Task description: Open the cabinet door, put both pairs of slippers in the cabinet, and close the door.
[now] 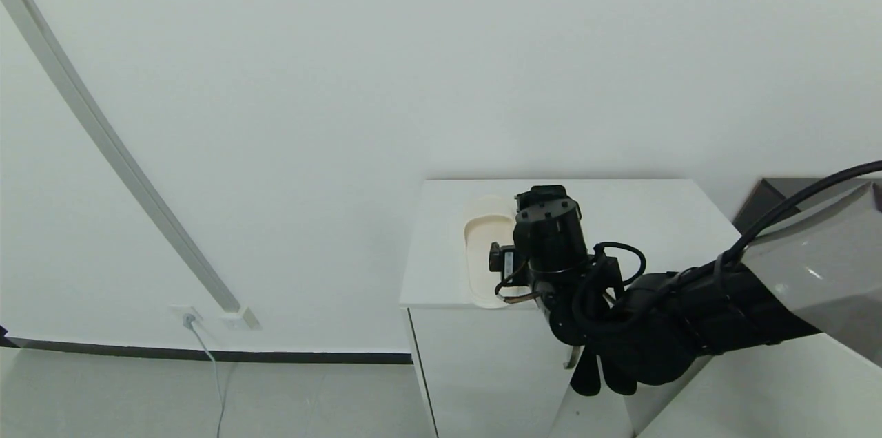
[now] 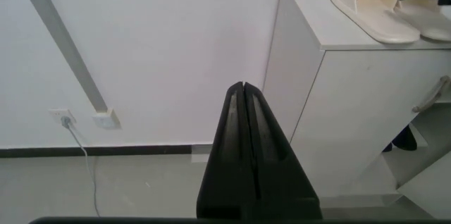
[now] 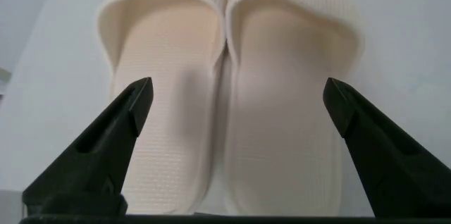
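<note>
Atop the white cabinet (image 1: 641, 231) lie cream ribbed slippers (image 3: 232, 132) — right gripper (image 3: 239, 89) spread wide over them, empty.

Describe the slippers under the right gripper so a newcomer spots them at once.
Find the white cabinet against the wall. On its top, at the front edge, two slippers lie side by side under the open right gripper. Their cream, ribbed insoles stand out from the white top.

No readable text, label or number — cabinet (image 1: 654, 217), slippers (image 3: 282, 125) bear plain surfaces.
</note>
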Tool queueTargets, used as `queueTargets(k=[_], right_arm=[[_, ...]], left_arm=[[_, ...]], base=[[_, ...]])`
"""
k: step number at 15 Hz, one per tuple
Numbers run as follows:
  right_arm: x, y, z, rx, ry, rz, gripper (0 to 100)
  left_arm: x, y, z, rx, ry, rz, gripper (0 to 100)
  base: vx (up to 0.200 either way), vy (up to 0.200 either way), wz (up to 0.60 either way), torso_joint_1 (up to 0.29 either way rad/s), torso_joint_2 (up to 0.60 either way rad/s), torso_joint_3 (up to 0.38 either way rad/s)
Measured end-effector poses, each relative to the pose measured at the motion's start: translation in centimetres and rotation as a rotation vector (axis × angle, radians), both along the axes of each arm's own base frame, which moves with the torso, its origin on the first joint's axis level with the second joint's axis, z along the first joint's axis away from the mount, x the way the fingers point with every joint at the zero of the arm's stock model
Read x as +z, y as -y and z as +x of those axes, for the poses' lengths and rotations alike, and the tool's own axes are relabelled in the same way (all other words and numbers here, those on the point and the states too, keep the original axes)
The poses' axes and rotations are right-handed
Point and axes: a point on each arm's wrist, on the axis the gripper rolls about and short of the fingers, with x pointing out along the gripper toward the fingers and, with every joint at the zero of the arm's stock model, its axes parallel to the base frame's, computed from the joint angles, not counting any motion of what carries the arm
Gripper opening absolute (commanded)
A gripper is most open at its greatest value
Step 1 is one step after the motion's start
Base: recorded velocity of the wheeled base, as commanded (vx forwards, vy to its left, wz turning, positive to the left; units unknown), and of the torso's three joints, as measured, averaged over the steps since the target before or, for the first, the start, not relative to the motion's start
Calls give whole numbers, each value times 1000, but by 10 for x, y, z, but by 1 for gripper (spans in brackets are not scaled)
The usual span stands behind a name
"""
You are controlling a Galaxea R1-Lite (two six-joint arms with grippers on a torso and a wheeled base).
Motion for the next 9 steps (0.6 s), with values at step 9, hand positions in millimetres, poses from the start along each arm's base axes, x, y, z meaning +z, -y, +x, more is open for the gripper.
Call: queueTargets(k=[9], right_arm=[[-18,-11,36,11,119,-51,100]], left_arm=[[0,0,0,2,0,-1,0]], base=[[0,0,0,0,0,0]])
